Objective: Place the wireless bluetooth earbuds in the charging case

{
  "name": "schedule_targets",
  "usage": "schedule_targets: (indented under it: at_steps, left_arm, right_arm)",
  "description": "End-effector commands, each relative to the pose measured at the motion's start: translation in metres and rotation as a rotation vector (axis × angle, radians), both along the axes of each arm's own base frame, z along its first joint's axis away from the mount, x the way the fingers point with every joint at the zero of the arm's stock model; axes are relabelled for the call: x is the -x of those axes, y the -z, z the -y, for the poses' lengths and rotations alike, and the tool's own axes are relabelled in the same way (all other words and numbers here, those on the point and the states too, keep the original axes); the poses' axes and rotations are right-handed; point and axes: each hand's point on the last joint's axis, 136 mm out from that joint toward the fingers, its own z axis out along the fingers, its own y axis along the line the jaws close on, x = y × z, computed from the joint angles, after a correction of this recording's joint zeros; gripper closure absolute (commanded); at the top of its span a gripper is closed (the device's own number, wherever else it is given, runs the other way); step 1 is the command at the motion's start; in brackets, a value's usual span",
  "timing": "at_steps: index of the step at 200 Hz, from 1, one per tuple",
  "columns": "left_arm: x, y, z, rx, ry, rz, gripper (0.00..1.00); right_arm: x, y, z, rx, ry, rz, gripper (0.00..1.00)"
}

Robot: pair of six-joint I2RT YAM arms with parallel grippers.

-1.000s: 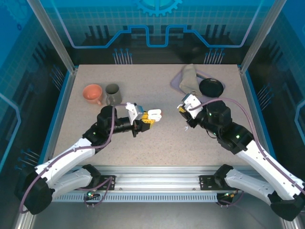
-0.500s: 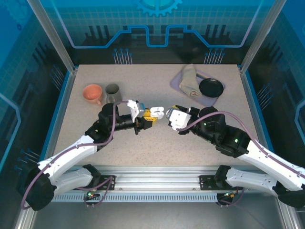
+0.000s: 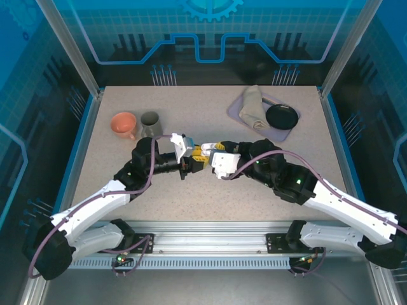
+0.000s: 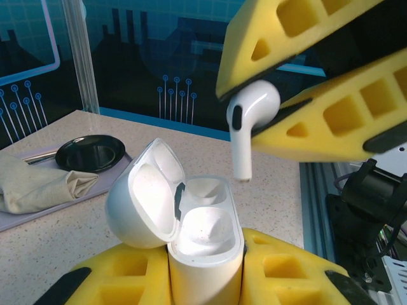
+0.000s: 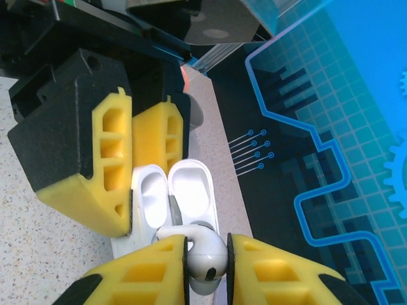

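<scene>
White plastic is in both my grips. My left tool [image 4: 205, 283] is clamped on the charging case [image 4: 203, 244], which stands upright between the yellow pads [image 4: 121, 283] with its lid [image 4: 143, 197] swung open to one side. Both wells look empty. My right tool [image 5: 206, 270] is closed on the head of a white earbud [image 4: 249, 121]. The stem points down, just above the case's far rim and not touching it.

I judge this to be the insertion step, with the earbud lined up but not yet lowered. Next I need to centre the stem over one well, come straight down, and open the right tool only once the earbud seats. A slight tilt would likely catch the stem on the rim.

Around me is a blue-lit enclosure [image 3: 210, 32] with metal posts. Below is a speckled beige surface [image 3: 210, 197]. At its far right a lavender tray [image 3: 270, 135] carries a folded cloth [image 3: 253, 107] and a black dish [image 3: 282, 116]. An orange cup [image 3: 124, 124] and a grey cup [image 3: 151, 124] stand far left, well apart from the work.
</scene>
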Motion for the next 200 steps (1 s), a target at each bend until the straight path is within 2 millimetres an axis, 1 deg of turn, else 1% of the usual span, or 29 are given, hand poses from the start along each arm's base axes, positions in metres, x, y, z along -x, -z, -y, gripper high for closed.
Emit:
schedule_targets:
  at_steps: [1, 88, 161, 200]
  left_arm:
    - [0.008, -0.022, 0.003, 0.026, 0.043, 0.091, 1.0]
    - [0.009, -0.019, 0.003, 0.01, 0.044, 0.097, 1.0]
    - [0.009, -0.019, 0.003, 0.009, 0.043, 0.101, 1.0]
    - [0.009, -0.019, 0.003, 0.009, 0.04, 0.101, 1.0]
  right_arm:
    - [0.005, -0.026, -0.011, -0.033, -0.047, 0.058, 0.79]
    - [0.001, -0.009, -0.026, 0.068, -0.038, 0.062, 0.79]
    - [-0.006, 0.0, -0.023, 0.115, 0.002, 0.069, 0.79]
    - [-0.001, 0.01, -0.024, 0.144, -0.028, 0.025, 0.77]
